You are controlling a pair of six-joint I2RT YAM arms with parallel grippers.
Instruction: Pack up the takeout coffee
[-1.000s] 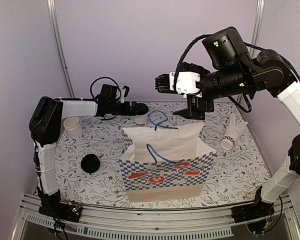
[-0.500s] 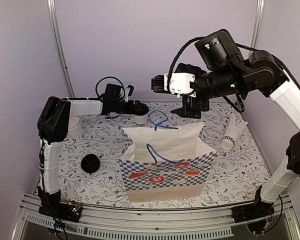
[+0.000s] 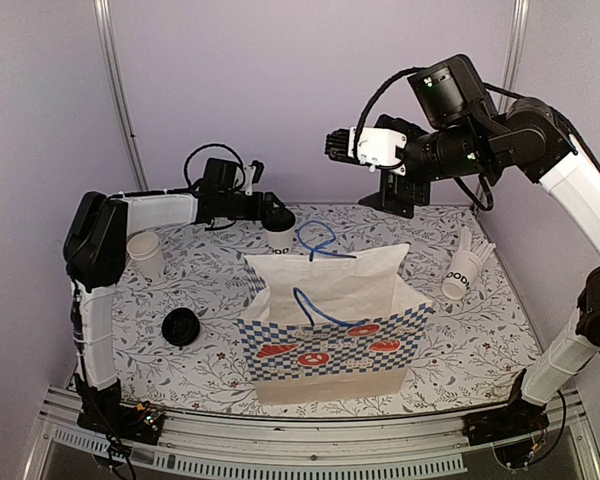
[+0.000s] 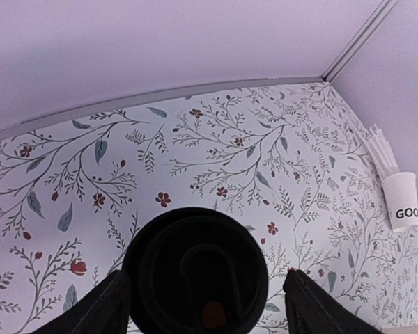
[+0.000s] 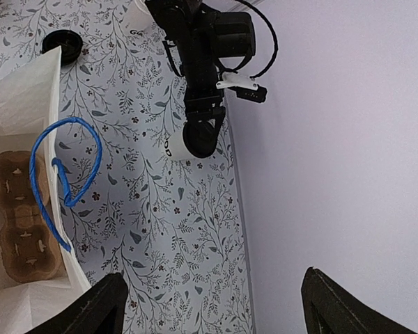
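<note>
Under lilac walls (image 3: 280, 80) edged with metal corner posts (image 3: 120, 100), a surface (image 3: 480, 340) covered in a floral print carries a blue-checkered paper bag (image 3: 325, 330). The bag stands open at centre, with a brown cardboard cup carrier (image 5: 24, 216) on its floor. The takeout coffee (image 4: 197, 268) stands upright near the back wall, behind the bag. The left gripper (image 3: 276, 214) reaches it level with the black lid, jaws spread to either side of the rim, and a gap shows on one side. The right gripper (image 3: 342, 146) hangs high over the back of the surface, jaws wide apart with nothing between them. A plain white cup (image 3: 146, 254) stands at far left, a loose black lid (image 3: 181, 326) lies nearer the front, and a lettered cup with white sticks (image 3: 464, 272) leans at right.
</note>
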